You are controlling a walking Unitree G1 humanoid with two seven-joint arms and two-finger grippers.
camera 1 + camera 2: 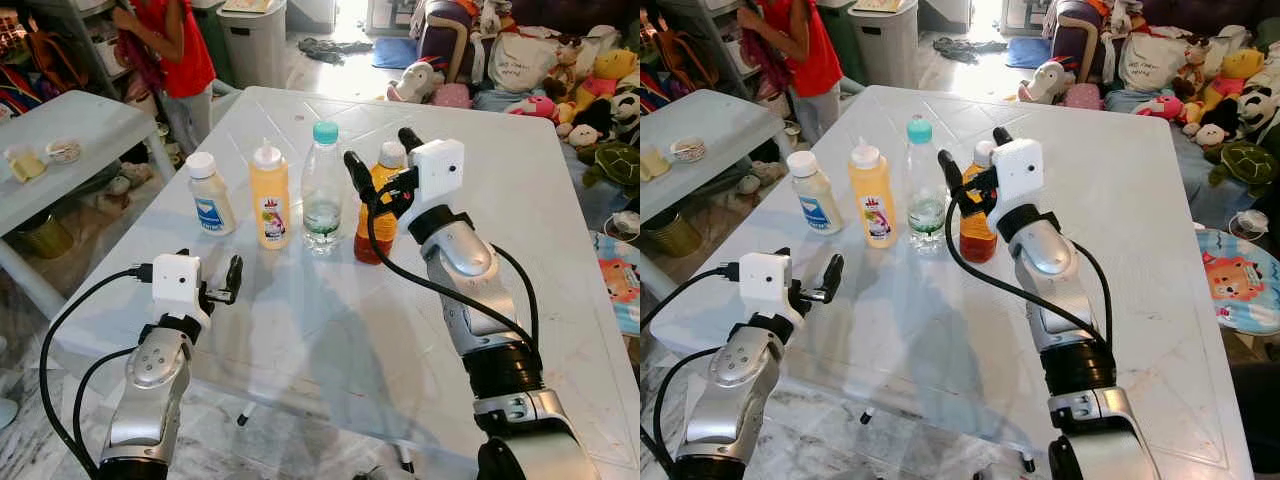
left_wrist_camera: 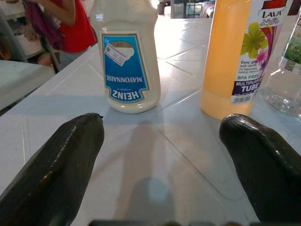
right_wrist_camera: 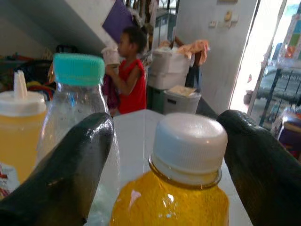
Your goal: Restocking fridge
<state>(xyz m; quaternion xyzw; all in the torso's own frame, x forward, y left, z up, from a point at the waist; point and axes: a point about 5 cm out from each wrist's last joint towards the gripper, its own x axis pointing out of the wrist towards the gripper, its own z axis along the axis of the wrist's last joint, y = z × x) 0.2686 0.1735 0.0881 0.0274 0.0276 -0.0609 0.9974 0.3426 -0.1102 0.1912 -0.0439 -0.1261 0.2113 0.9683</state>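
Observation:
Four bottles stand in a row on the white table (image 1: 300,330): a Heinz mayonnaise bottle (image 1: 210,195), a yellow squeeze bottle (image 1: 269,197), a clear water bottle with a teal cap (image 1: 322,190) and an orange-liquid bottle with a white cap (image 1: 376,220). My right gripper (image 1: 380,148) is open, its fingers on either side of the orange bottle's neck (image 3: 188,146) without closing on it. My left gripper (image 1: 228,283) is open and low over the table, short of the mayonnaise (image 2: 126,61) and the squeeze bottle (image 2: 240,52), and holds nothing.
A person in a red shirt (image 1: 175,50) stands beyond the table's far left corner beside a lower white side table (image 1: 70,130). Bins (image 1: 255,35) stand behind. Stuffed toys (image 1: 580,80) lie piled at the far right. Bare tabletop lies in front of the bottles.

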